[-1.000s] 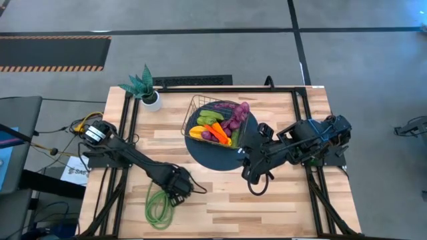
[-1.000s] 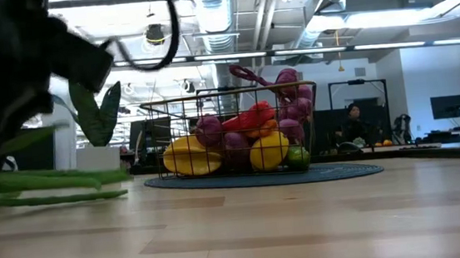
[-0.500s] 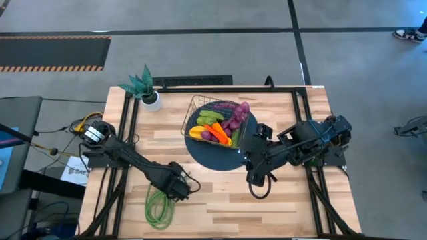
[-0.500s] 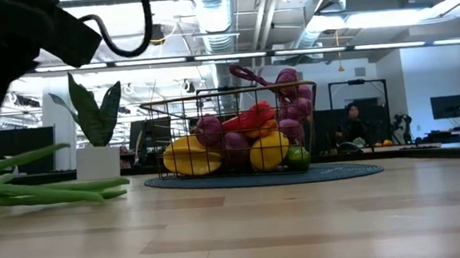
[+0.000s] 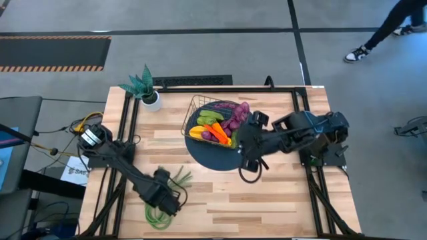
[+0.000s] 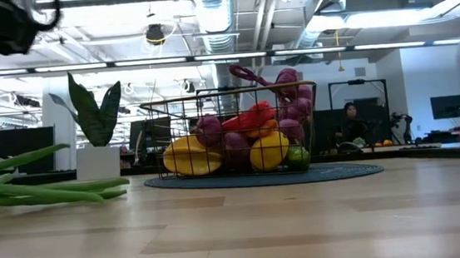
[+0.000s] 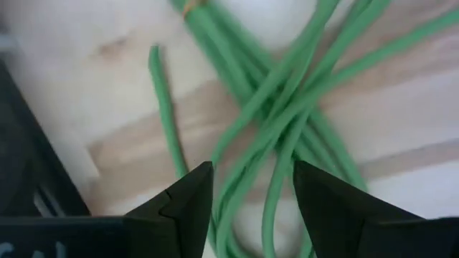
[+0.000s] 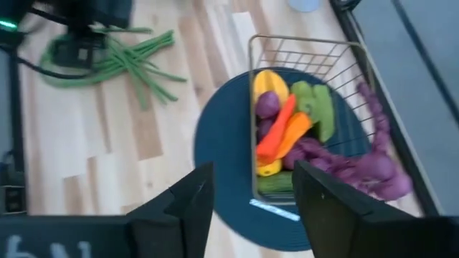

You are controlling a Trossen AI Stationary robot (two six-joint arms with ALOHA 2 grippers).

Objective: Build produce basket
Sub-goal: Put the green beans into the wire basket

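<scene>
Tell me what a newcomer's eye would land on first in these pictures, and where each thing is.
The small wire grid basket, heaped with yellow, orange, green and purple toy produce, sits on a dark blue round mat at the table's far middle. A loose bundle of long green beans sprawls at the near left, with the open left gripper right over it. The open right gripper hangs beside the basket.

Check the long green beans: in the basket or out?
Out. The long green beans lie on the bare table, apart from the basket, with the open left claw over them.
</scene>
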